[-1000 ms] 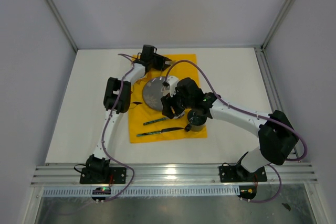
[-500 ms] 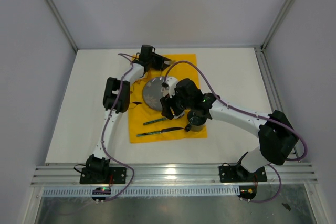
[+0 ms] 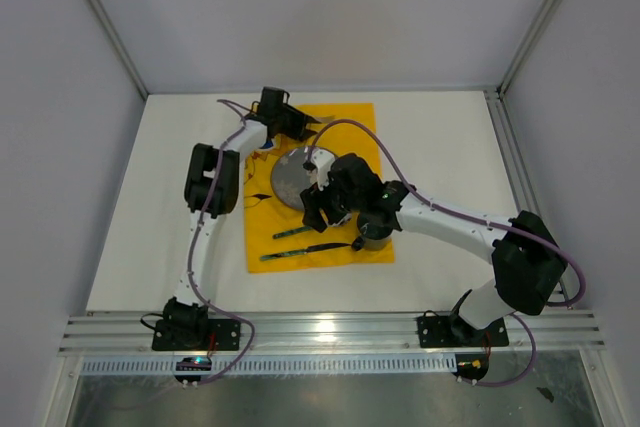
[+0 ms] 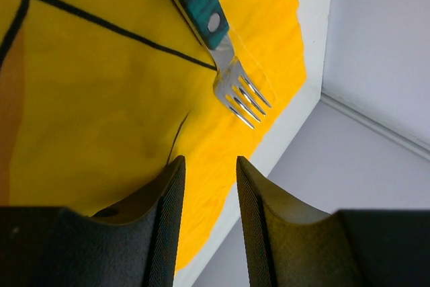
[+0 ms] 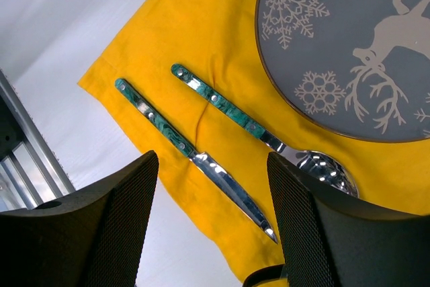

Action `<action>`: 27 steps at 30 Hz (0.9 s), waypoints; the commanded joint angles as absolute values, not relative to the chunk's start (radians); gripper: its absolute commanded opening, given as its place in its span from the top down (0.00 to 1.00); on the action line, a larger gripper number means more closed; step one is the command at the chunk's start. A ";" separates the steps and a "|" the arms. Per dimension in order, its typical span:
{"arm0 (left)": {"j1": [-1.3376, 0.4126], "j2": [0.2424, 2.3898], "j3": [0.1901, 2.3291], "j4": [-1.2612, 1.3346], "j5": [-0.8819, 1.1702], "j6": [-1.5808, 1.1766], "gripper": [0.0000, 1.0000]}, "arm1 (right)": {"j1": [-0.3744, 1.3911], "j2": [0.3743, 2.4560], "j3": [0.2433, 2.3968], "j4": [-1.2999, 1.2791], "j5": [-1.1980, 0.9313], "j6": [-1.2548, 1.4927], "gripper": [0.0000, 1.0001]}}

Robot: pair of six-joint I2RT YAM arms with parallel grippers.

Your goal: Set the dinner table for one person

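Two arms hung over the yellow cloth, which lay toward the far edge of the white worktop that carried everything. The left jaws, narrowly parted and holding nothing, hovered beside the fork at the cloth's far edge. The right jaws, wide and empty, hung above the knife and spoon beside the plate. My worry was the fork: lying flat on soft fabric, it could slip so slim a gap, or the jaws might pinch cloth with it and drag plate and cutlery askew. The right arm also crowded the dark cup.
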State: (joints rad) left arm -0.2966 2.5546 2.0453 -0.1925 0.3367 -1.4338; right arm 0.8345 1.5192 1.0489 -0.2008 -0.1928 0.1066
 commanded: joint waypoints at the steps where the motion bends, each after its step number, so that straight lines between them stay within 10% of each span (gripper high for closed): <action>1: -0.290 2.433 2.037 -0.180 0.376 -1.388 0.61 | 0.845 1.513 1.039 -0.141 -0.175 0.124 0.30; 17: -0.278 2.021 2.016 -0.662 0.011 -0.787 0.57 | 0.844 1.381 1.045 -0.182 0.000 0.123 0.30; 27: -0.279 1.841 1.631 -0.844 -0.172 -0.698 0.57 | 0.844 1.355 1.150 -0.281 0.054 0.156 0.30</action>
